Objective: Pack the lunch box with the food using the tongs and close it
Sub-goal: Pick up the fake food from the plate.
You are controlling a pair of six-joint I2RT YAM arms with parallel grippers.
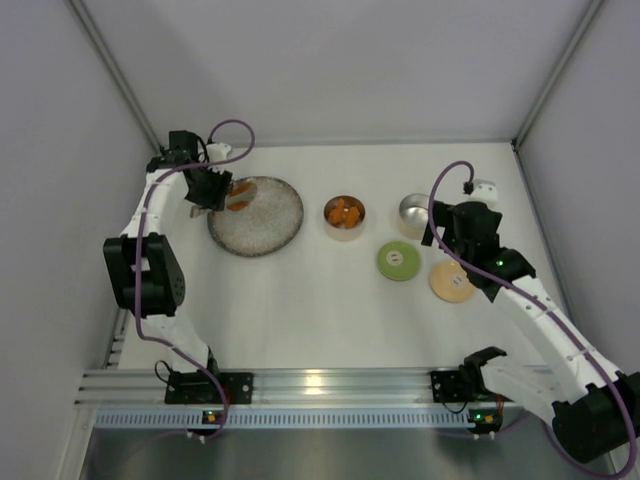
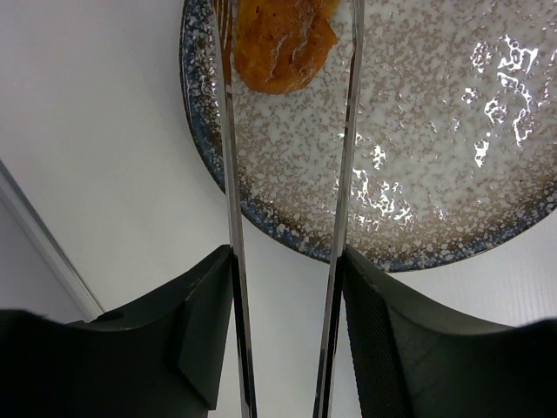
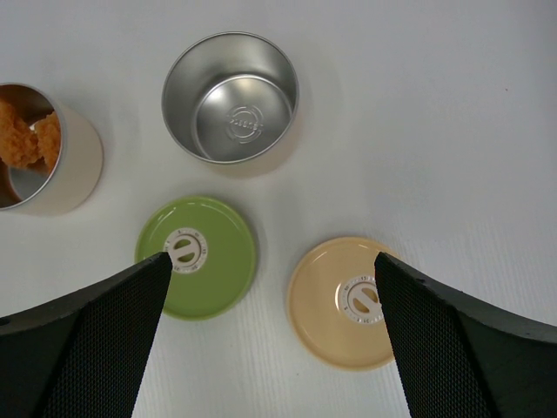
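Left hand (image 2: 285, 261), tongs (image 2: 233, 200) astride orange chunk (image 2: 283, 39)

Tongs (image 2: 231, 218) flank an orange chunk (image 2: 283, 39), upper left; filled tin (image 1: 344, 216) and empty tin (image 1: 413, 213) mid-frame; green lid (image 1: 399, 261) and tan lid (image 1: 451, 281) off, just below.

Bright, even overhead light throughout. Table (image 1: 330, 310) reads white, with soft, short shadows. Glare patch on the front rail (image 1: 315, 380). Left wrist view: hard sparkle on the glazed plate (image 2: 487, 104), tongs (image 2: 230, 157) mirror-bright, near foreground dark and soft. Right wrist view sharp; empty tin (image 3: 231, 122) gleams.
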